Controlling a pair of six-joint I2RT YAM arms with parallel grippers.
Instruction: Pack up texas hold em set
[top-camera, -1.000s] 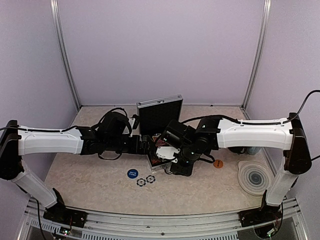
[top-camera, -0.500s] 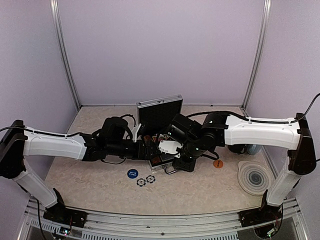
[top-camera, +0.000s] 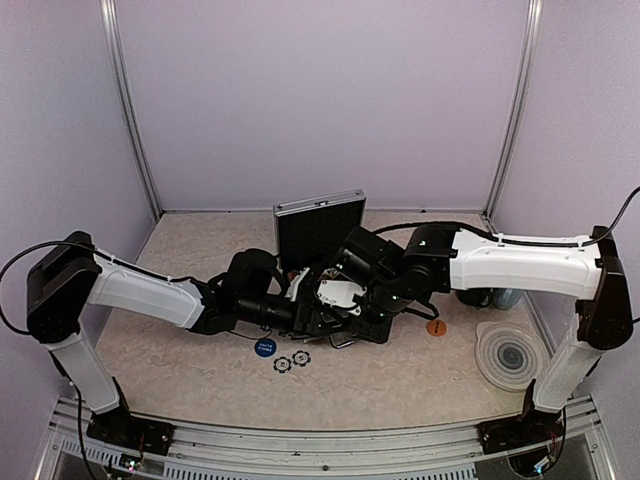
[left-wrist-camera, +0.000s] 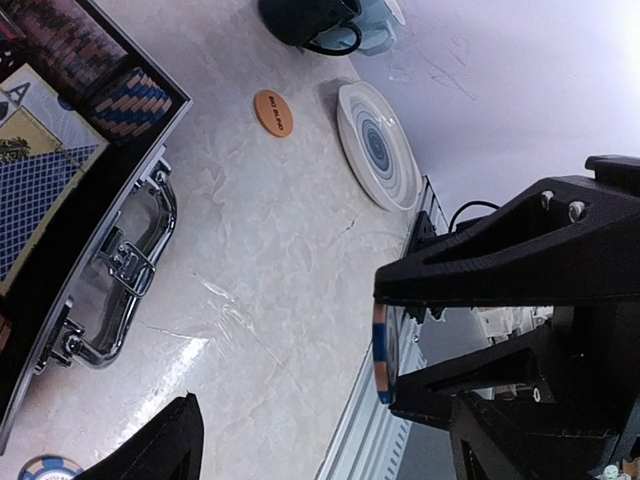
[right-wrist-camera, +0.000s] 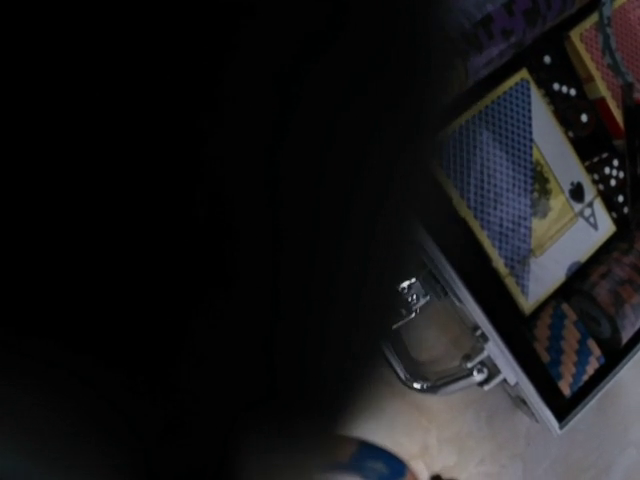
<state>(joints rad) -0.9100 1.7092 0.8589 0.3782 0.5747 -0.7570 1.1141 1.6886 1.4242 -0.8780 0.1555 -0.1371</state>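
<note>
The silver case (top-camera: 320, 225) stands open at mid-table, lid upright. Its tray shows a blue deck (right-wrist-camera: 520, 190), dice (right-wrist-camera: 590, 120) and stacked chips (left-wrist-camera: 130, 100); its handle (left-wrist-camera: 130, 270) faces the front. My right gripper (top-camera: 350, 322) hovers over the case front, shut on an orange-and-blue chip (left-wrist-camera: 382, 350) held by its rim. My left gripper (left-wrist-camera: 320, 420) is open and empty right beside it, fingers (left-wrist-camera: 150, 450) wide apart. A blue button (top-camera: 265, 346) and two chips (top-camera: 283, 364) lie on the table left of the case. An orange button (top-camera: 436, 327) lies to its right.
A round grey ringed coaster (top-camera: 510, 355) lies at the right front. A dark mug (left-wrist-camera: 310, 25) and a pale-blue one stand behind it. Both arms cross over the case. The right wrist view is mostly blacked out by something close.
My left arm has swung right and lowered, bringing its gripper to the case front beside the right gripper. The right gripper shifted slightly back. The loose chips and buttons have not moved.
</note>
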